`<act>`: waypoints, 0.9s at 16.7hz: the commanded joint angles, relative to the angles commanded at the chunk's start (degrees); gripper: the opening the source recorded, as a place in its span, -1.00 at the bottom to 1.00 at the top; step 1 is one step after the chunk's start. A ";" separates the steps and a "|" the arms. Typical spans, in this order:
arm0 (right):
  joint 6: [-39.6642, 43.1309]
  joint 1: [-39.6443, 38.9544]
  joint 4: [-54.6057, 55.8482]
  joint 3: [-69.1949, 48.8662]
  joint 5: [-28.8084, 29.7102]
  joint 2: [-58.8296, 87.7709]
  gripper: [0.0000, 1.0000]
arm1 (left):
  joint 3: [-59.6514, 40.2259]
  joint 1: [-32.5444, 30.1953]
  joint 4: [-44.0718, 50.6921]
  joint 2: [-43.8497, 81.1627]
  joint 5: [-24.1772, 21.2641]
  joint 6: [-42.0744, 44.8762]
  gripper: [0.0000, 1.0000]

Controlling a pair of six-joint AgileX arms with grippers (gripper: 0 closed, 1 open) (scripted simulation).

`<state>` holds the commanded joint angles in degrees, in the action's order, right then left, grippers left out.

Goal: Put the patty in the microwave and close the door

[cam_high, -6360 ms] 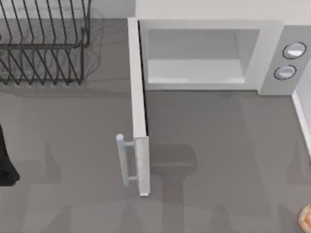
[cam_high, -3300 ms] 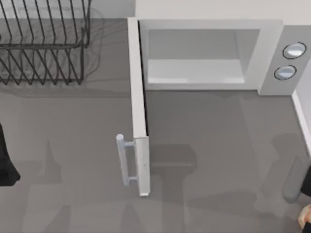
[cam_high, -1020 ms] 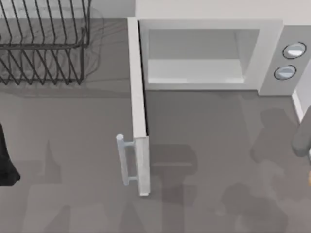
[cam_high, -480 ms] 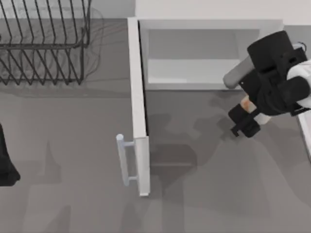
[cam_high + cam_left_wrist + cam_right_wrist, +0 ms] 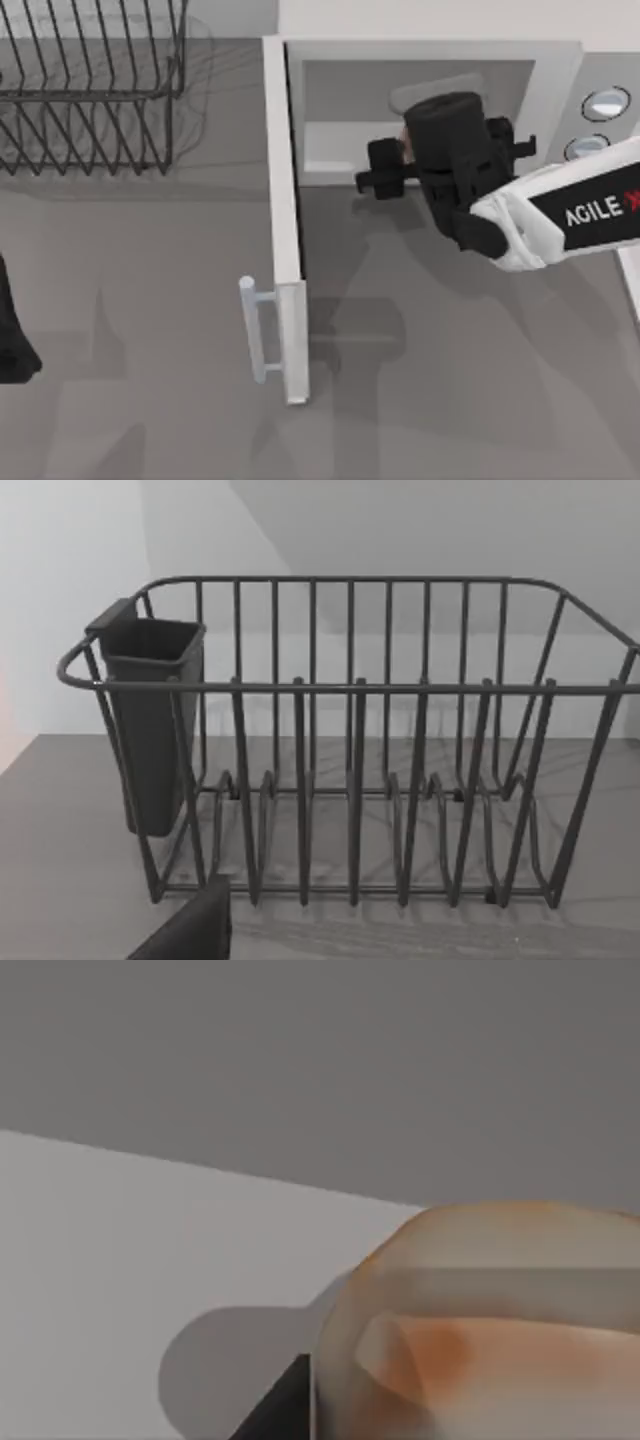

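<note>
While the door stood wide open, the right gripper reached into the microwave at the table's far edge.
Its jaws clenched the patty, a smooth orange-brown disc hanging above the pale, flat cavity floor; release and shutting the flat white panel by its cylindrical bar handle remained, I judged. The left arm sat parked facing the black wire rack.

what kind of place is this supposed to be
Most likely a kitchen counter, rendered in simulation. A white microwave stands at the back with its door swung open, a black wire dish rack sits beside it on the grey worktop, and the right gripper carries a patty into the cavity.
</note>
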<state>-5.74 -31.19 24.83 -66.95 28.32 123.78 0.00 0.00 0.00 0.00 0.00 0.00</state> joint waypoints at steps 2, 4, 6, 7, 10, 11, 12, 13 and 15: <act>-4.34 -1.11 6.06 -1.17 2.31 2.92 -1.00 | 0.00 0.00 0.00 0.00 0.00 0.00 1.00; -7.21 -1.83 9.70 -1.98 3.84 4.77 -1.00 | 0.00 0.00 0.00 0.00 0.00 0.00 1.00; -8.21 -2.09 10.92 -2.29 4.39 5.42 -1.00 | 0.00 0.00 0.00 0.00 0.00 0.00 1.00; -8.21 -2.09 10.92 -2.29 4.39 5.42 -1.00 | 0.00 0.00 0.00 0.00 0.00 0.00 1.00; -8.24 -1.78 10.77 -2.05 4.23 5.19 -1.00 | 0.00 0.00 0.00 0.00 0.00 0.00 1.00; -8.22 -1.76 10.85 -2.17 4.17 5.22 -1.00 | 0.00 0.00 0.00 0.00 0.00 0.00 1.00; -8.10 -1.60 11.22 -2.81 3.80 5.39 -1.00 | 0.00 0.00 0.00 0.00 0.00 0.00 1.00; -7.85 -1.25 11.71 -4.07 3.10 5.69 -1.00 | 0.00 0.00 0.00 0.00 0.00 0.00 1.00; -7.10 -0.10 12.46 -8.27 1.17 6.72 -1.00 | 0.00 0.00 0.00 0.00 0.00 0.00 1.00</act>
<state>-12.85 -31.28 37.28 -75.22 29.49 130.50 0.00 0.00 0.00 0.00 0.00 0.00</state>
